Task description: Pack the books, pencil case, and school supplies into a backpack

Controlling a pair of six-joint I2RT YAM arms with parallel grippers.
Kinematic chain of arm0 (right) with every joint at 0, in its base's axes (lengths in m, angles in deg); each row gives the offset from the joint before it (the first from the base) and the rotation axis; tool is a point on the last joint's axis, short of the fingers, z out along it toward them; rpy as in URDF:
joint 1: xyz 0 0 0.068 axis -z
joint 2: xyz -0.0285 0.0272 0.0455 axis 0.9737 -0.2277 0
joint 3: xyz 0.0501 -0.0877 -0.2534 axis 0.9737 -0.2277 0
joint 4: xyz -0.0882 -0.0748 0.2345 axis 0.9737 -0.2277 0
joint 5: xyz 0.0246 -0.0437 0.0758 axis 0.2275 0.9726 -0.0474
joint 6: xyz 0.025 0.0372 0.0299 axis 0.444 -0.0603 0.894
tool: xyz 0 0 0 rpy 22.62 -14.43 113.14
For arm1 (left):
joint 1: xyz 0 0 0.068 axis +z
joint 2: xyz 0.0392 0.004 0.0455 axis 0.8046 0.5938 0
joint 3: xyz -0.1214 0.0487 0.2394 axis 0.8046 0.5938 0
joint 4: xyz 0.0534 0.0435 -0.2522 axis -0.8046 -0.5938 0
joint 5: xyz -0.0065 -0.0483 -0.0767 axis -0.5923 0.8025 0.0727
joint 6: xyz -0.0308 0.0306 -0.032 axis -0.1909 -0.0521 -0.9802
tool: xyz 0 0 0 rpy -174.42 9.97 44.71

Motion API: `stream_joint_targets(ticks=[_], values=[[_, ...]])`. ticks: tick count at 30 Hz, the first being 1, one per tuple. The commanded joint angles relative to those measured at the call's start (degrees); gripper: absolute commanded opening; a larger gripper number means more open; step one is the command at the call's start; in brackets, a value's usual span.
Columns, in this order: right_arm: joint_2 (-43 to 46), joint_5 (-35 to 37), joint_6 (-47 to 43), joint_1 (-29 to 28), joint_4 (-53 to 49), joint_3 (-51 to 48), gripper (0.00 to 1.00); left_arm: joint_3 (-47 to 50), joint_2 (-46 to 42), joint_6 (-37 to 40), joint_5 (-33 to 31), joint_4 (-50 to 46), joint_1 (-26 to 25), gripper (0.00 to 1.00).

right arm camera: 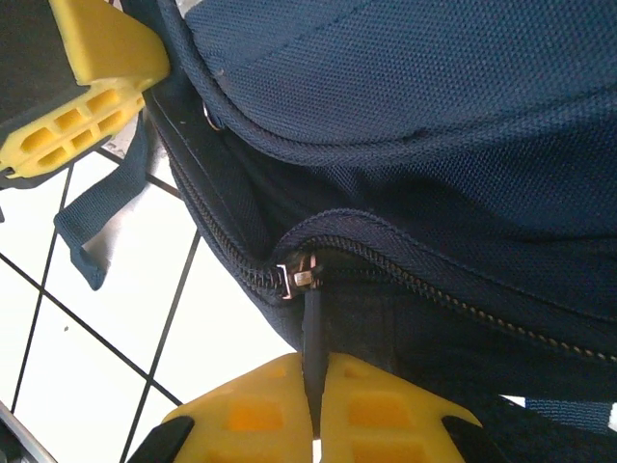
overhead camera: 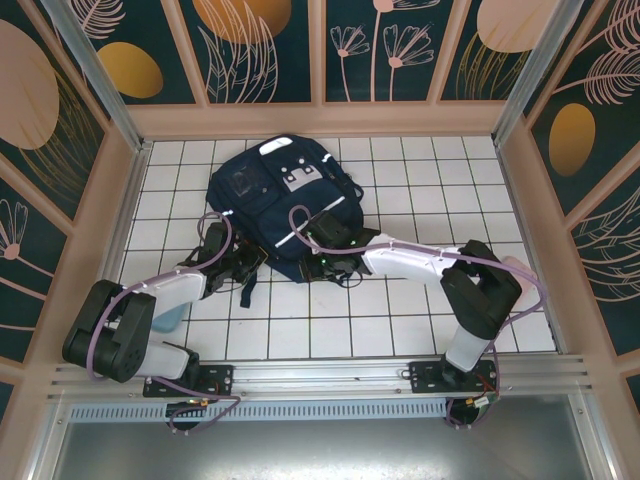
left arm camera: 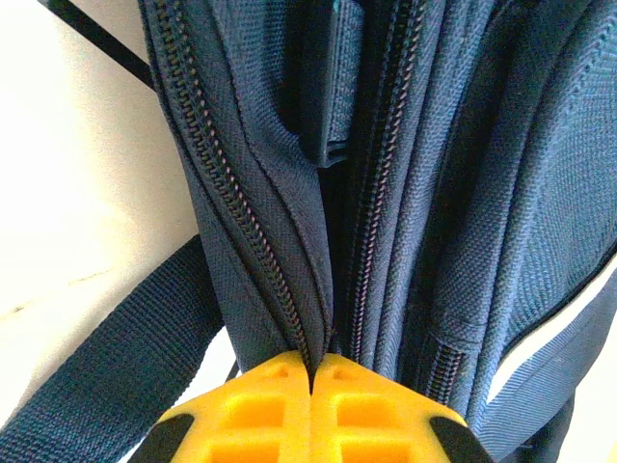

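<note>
Right wrist view: right gripper (right arm camera: 313, 386) jaws are pinching the zipper pull (right arm camera: 310, 328), left gripper (left arm camera: 310, 378) jaws are clamping the backpack (left arm camera: 482, 193) beside its zipper, so the right should be dragging straight along the teeth.

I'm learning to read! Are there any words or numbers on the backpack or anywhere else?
No text can be read.
The grey patch on the backpack carries small marks, too tiny and blurred to read.
The wall panels show painted plants, no letters.

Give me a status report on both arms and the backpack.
Left gripper shut on backpack edge fabric. Right gripper shut on zipper pull. Loose strap lies beside the left gripper.
</note>
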Motion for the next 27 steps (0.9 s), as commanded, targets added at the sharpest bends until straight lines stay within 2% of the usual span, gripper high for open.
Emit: stream_joint_targets(ticks=[1, 6, 8, 11, 14, 21, 27], values=[[1.4, 0.0, 2.3, 0.0, -3.2, 1.0, 0.06, 0.6, 0.9, 2.0, -5.5, -0.1, 0.9, 0.0], [2.2, 1.2, 3.8, -0.9, -3.0, 0.7, 0.08, -0.1, 1.3, 2.5, -4.9, 0.6, 0.9, 0.0], [3.2, 1.9, 4.4, -0.8, -3.0, 0.1, 0.15, -0.4, 1.3, 2.8, -4.9, 0.3, 0.9, 0.0], [5.2, 3.2, 5.2, -0.6, -2.7, -0.9, 0.3, -0.4, 1.0, 3.1, -4.5, 0.2, 0.9, 0.0], [6.5, 2.7, 6.3, 0.3, -1.8, -1.7, 0.37, -0.4, 0.7, 3.4, -4.1, 0.1, 0.9, 0.01], [4.8, 1.7, 6.1, 0.1, -2.6, -0.3, 0.44, -0.7, 0.1, 4.0, -3.4, 0.0, 0.9, 0.01], [1.8, 3.1, 8.5, -2.1, -2.8, 2.1, 0.44, -1.1, 0.1, 4.2, -2.6, 0.0, 0.9, 0.02]])
